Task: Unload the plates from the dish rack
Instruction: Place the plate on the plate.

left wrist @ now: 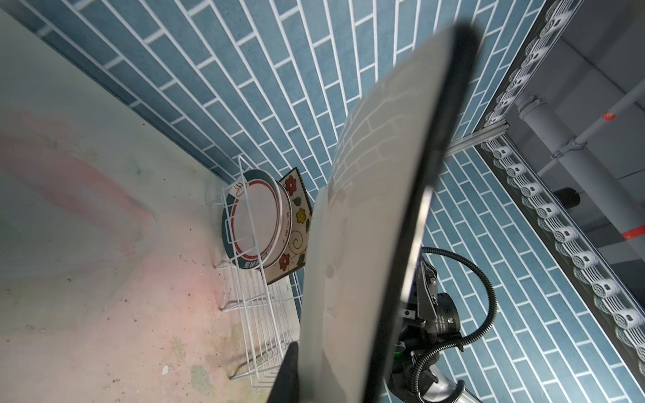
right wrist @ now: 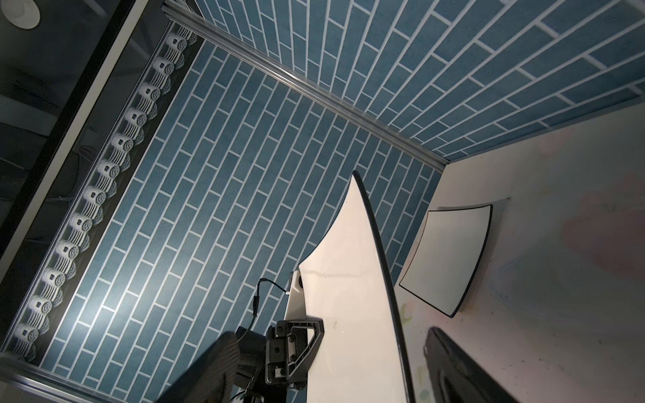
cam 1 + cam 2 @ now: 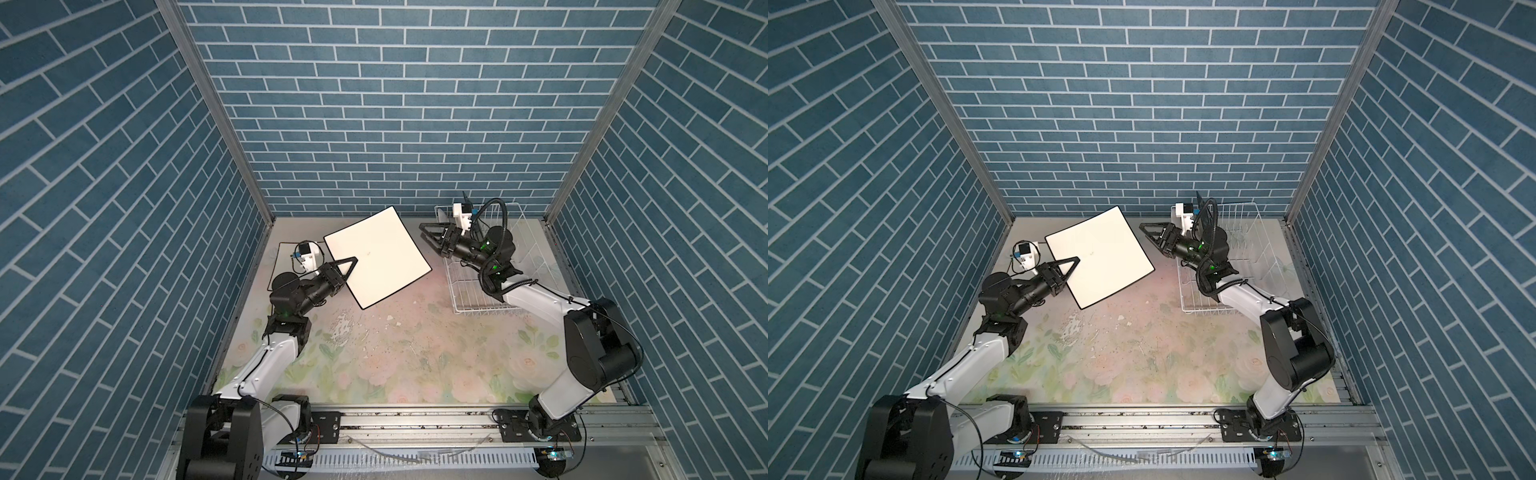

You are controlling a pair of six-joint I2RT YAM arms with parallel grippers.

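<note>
A square white plate (image 3: pixel 378 257) (image 3: pixel 1100 257) with a black rim hangs tilted above the back of the table. My left gripper (image 3: pixel 348 268) (image 3: pixel 1069 266) is shut on its left edge. In the left wrist view the plate (image 1: pixel 366 244) fills the middle. My right gripper (image 3: pixel 428 239) (image 3: pixel 1150 237) stands open just off the plate's right edge, holding nothing. The white wire dish rack (image 3: pixel 478 299) (image 1: pixel 258 314) sits at the back right, under my right arm. In it stand a round plate (image 1: pixel 254 223) with a red ring and a square floral plate (image 1: pixel 296 216).
Another white square black-rimmed plate (image 3: pixel 284 262) (image 2: pixel 450 254) lies flat on the table at the back left, under my left wrist. Blue brick walls close the table on three sides. A worn floral mat (image 3: pixel 395 353) covers the table.
</note>
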